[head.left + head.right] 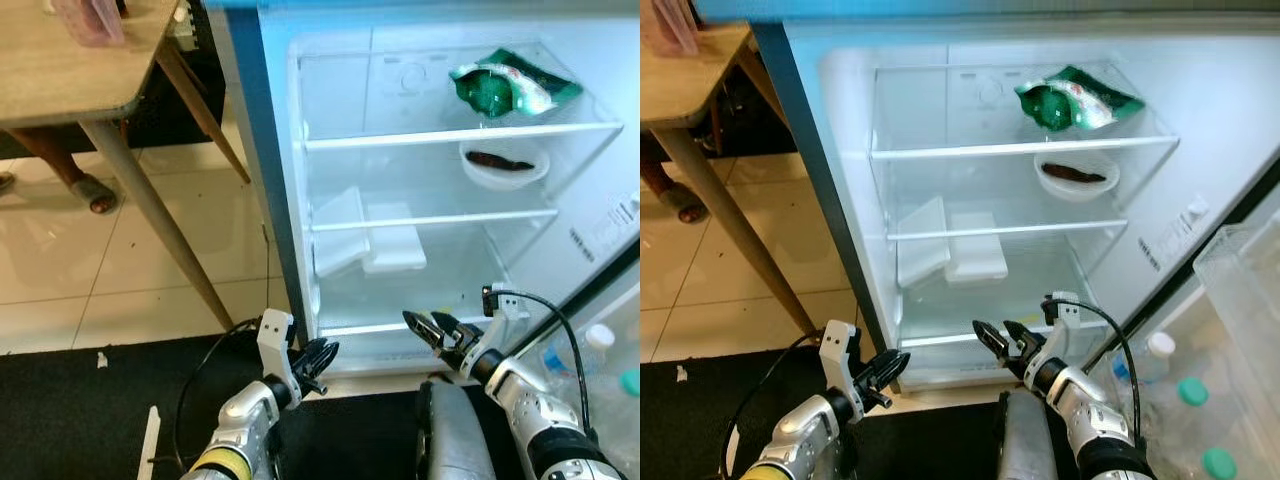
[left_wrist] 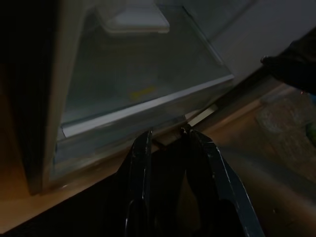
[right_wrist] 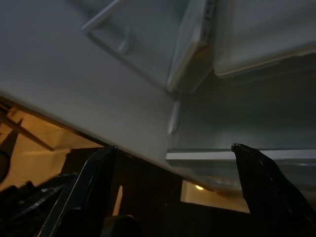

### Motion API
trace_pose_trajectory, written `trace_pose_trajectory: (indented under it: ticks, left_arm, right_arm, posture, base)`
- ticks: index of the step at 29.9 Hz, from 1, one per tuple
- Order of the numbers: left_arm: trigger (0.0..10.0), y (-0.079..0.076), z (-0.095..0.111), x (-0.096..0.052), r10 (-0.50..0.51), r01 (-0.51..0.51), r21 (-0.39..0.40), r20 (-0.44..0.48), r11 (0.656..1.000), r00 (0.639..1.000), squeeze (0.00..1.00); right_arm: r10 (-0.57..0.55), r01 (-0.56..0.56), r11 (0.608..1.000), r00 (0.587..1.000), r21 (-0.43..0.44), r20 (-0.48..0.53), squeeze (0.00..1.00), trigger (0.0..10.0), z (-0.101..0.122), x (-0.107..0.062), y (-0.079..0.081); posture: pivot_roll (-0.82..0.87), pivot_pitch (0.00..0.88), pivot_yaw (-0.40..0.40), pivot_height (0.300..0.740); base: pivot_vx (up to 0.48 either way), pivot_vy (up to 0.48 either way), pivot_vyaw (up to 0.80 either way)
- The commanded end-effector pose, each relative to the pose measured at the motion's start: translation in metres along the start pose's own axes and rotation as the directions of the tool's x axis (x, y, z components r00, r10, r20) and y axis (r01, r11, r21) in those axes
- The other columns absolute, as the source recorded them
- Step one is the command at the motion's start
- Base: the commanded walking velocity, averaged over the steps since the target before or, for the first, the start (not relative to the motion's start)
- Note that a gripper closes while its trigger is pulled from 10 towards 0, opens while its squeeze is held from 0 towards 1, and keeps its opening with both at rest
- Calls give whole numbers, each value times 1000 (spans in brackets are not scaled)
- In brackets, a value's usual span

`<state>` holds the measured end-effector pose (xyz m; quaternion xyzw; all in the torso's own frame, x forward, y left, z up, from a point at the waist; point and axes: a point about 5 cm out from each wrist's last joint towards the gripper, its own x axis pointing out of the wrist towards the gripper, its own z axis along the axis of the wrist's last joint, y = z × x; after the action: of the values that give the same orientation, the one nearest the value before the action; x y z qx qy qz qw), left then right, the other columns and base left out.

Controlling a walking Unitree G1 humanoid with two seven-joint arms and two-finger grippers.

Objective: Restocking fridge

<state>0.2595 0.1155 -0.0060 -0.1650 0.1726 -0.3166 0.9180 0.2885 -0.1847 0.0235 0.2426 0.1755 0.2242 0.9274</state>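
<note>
The fridge (image 1: 280,200) stands open before me with glass shelves. A green bag (image 1: 515,88) lies on the top shelf, and a white bowl (image 1: 505,163) with something dark in it sits on the shelf below. White plastic trays (image 1: 365,240) lie further down. My right gripper (image 1: 420,320) hovers at the front of the bottom shelf (image 3: 237,155), open wide and holding nothing. Low by the fridge's left bottom corner, my left gripper (image 1: 318,358) is empty, its fingers a little apart.
The fridge door (image 1: 1240,290) at the right holds capped bottles (image 1: 1185,390). A wooden table (image 1: 70,60) with slanted legs stands at the left, a person's sandalled foot (image 1: 90,190) beneath it. A black mat (image 1: 100,400) covers the floor under me.
</note>
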Motion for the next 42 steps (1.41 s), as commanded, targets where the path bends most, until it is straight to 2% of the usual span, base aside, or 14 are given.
trace_pose_trajectory:
  ticks: [1, 6, 10, 13, 17, 20, 22, 25, 29, 34, 38, 42]
  left_arm:
    - [10000, 7, -11, -10, 34, -34, -3, -50, 999, 998, 0]
    - [10000, 12, -20, -18, 73, -75, -26, -84, 997, 994, 0]
    - [10000, 14, -25, -23, 92, -96, -36, -101, 995, 991, 0]
    - [10000, 17, -33, -30, 114, -122, -55, -133, 991, 985, 0]
    - [10000, 18, -36, -33, 118, -128, -61, -145, 990, 982, 0]
    - [10000, 19, -45, -41, 137, -154, -81, -183, 985, 973, 0]
    - [10000, 23, -61, -56, 186, -219, -112, -246, 969, 951, 0]
    - [10000, 25, -71, -68, 220, -265, -133, -280, 955, 934, 0]
    - [10000, 27, -78, -76, 253, -308, -152, -303, 939, 919, 0]
    - [10000, 28, -90, -90, 296, -370, -153, -364, 916, 883, 0]
    - [10000, 28, -104, -106, 336, -436, -157, -431, 886, 837, 0]
    - [10000, 27, -112, -115, 355, -470, -159, -464, 868, 812, 0]
  right_arm:
    - [-75, 75, 997, 997, -4, -36, 0, 10000, -11, -3, -6]
    - [-90, 92, 994, 995, 58, -40, 0, 10000, -21, -12, -13]
    - [-130, 134, 989, 990, 66, -55, 0, 10000, -28, -18, -18]
    - [-228, 234, 971, 969, 55, -98, 0, 10000, -38, -26, -26]
    - [-247, 254, 965, 964, 59, -103, 0, 10000, -41, -28, -28]
    - [-286, 295, 952, 952, 76, -113, 0, 10000, -46, -33, -33]
    - [-338, 351, 929, 934, 116, -117, 0, 10000, -51, -44, -40]
    - [-375, 391, 913, 916, 115, -141, 0, 10000, -58, -52, -44]
    - [-404, 424, 900, 899, 101, -172, 0, 10000, -65, -58, -46]
    - [-448, 473, 877, 869, 89, -209, 0, 10000, -75, -66, -49]
    - [-476, 505, 859, 846, 78, -238, 0, 10000, -83, -72, -51]
    - [-490, 519, 852, 837, 72, -242, 0, 10000, -83, -75, -53]
  posture:
    - [-2, 91, -2, 602]
    - [-2, 89, 0, 612]
    - [-3, 90, 1, 622]
    - [-3, 92, 3, 627]
    - [-3, 91, 3, 627]
    - [-3, 93, 4, 627]
    - [-4, 92, 4, 631]
    - [-4, 92, 4, 646]
    - [-7, 89, 5, 661]
    - [-6, 85, 3, 681]
    - [-14, 77, 2, 701]
    - [-18, 72, 3, 721]
  base:
    - [0, 0, 0]
    - [0, 0, 0]
    - [0, 0, 0]
    - [0, 0, 0]
    - [0, 0, 0]
    - [0, 0, 0]
    - [0, 0, 0]
    - [0, 0, 0]
    - [0, 0, 0]
    - [0, 0, 0]
    - [0, 0, 0]
    - [0, 0, 0]
